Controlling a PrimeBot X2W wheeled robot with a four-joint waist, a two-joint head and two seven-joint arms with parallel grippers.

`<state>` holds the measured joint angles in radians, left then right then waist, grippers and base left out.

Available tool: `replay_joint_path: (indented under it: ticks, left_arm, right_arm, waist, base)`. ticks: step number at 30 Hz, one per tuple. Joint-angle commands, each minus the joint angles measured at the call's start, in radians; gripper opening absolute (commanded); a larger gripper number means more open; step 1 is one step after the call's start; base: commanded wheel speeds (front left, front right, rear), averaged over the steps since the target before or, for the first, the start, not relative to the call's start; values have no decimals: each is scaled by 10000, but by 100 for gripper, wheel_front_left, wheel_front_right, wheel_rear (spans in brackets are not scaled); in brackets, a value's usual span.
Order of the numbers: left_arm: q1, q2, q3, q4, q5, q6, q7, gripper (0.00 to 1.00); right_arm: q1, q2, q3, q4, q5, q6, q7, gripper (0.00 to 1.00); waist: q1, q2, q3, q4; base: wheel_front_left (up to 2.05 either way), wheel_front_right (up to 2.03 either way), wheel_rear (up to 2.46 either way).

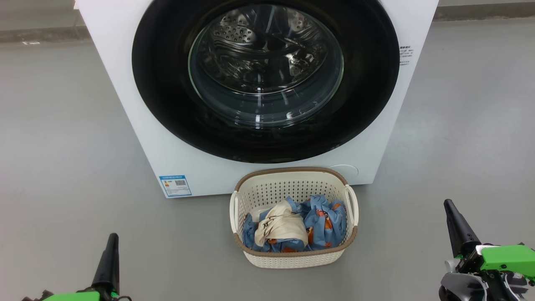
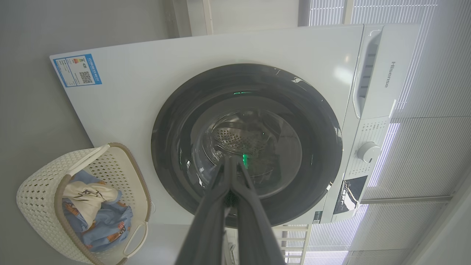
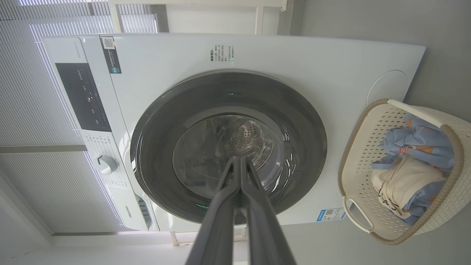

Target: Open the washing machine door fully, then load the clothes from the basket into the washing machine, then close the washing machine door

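Grey smooth floor point(image 1: 62, 125), pale window blinds point(image 2: 427, 154), left end effector point(image 2: 230, 160) closed, right end effector point(image 3: 241, 160) closed.

Your white front-loading washing machine point(image 1: 200, 171) has its round black-rimmed glass door point(image 1: 266, 71) shut. Just before it stands the cream perforated plastic basket point(image 1: 292, 259), holding crumpled light blue and cream clothes point(image 1: 292, 228).

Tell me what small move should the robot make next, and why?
Probably raise one gripper toward the black rim of the washing machine door, to seek a grip. The door is shut, the clothes lie in the basket, and the left gripper and right gripper hang low, shut, touching nothing.
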<state>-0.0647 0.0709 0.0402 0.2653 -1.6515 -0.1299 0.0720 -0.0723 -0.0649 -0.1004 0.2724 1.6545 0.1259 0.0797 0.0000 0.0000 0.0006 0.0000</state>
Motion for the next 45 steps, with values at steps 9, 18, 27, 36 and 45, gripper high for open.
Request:
replay_joint_path:
  ticks: [9,18,27,36,45]
  left_arm:
    - [-469,78,356,-167,105,-8,106,0]
    - [-470,65,373,-166,120,-8,121,0]
    - [-472,54,389,-165,133,-8,133,0]
    - [-473,42,405,-164,148,-8,146,0]
    - [-474,31,421,-163,161,-8,159,0]
  right_arm:
    - [-398,-80,167,-236,-204,48,93,0]
    - [-399,-69,151,-235,-217,48,105,0]
    - [-400,-60,138,-234,-228,48,116,0]
    - [-401,-49,124,-233,-240,48,127,0]
    - [-402,-40,110,-233,-252,48,138,0]
  waist:
    - [0,0,0,0]
    - [0,0,0,0]
    - [0,0,0,0]
    - [0,0,0,0]
    - [0,0,0,0]
  base:
    - [0,0,0]
    - [0,0,0]
    - [0,0,0]
    - [0,0,0]
    - [0,0,0]
